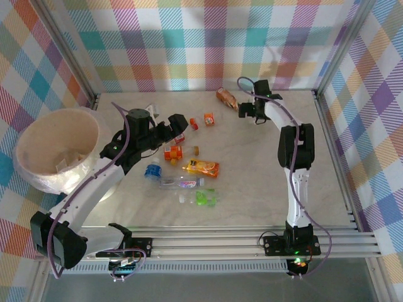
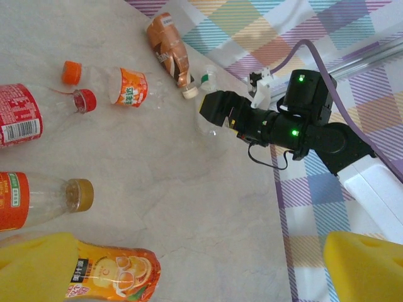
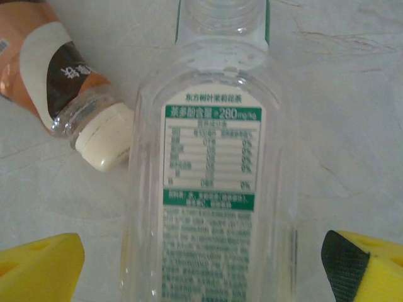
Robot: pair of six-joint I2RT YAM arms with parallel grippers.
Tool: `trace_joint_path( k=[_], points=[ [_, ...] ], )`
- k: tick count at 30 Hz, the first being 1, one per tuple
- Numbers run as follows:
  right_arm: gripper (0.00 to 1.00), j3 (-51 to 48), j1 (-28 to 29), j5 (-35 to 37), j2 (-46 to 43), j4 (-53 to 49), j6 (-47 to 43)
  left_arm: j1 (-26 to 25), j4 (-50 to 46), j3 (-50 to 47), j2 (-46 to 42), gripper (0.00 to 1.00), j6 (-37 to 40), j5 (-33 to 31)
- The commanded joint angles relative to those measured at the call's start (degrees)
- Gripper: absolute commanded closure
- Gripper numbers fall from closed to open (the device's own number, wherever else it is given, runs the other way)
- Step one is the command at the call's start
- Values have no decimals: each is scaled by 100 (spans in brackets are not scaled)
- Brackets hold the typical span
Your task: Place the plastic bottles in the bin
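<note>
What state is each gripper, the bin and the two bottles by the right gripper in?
Clear green-labelled bottle: lying flat, label up.
Brown-labelled bottle: lying on its side, cream cap on.
Right gripper: open, straddling the clear green-labelled bottle.
Left gripper: open, empty.
Bin: top open, bag-lined.

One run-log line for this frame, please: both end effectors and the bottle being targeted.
right end effector: open, astride clear green-labelled bottle | left end effector: open, empty | bin: far left
</note>
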Motion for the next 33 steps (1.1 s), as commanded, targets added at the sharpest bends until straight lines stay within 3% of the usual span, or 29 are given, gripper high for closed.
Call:
trace_joint_path(
  k=[1, 8, 20, 26, 33],
  points=[
    [5, 596, -20, -21, 310, -879, -41, -63, -230, -74, -270, 0, 71, -249],
    [26, 654, -27, 258, 368, -987, -116, -58, -293, -23, -286, 0, 132, -323],
    [51, -2100, -24, 306, -1560, 944, -234, -114, 122, 232, 287, 0, 48, 147],
    [61, -3707, -16, -380, -2814, 1901, 40, -205, 221, 239, 458, 0, 113, 245],
    [66, -5138, 73, -2017, -4144, 2646, 299, -272, 760, 251, 693, 0, 122, 785]
  ],
)
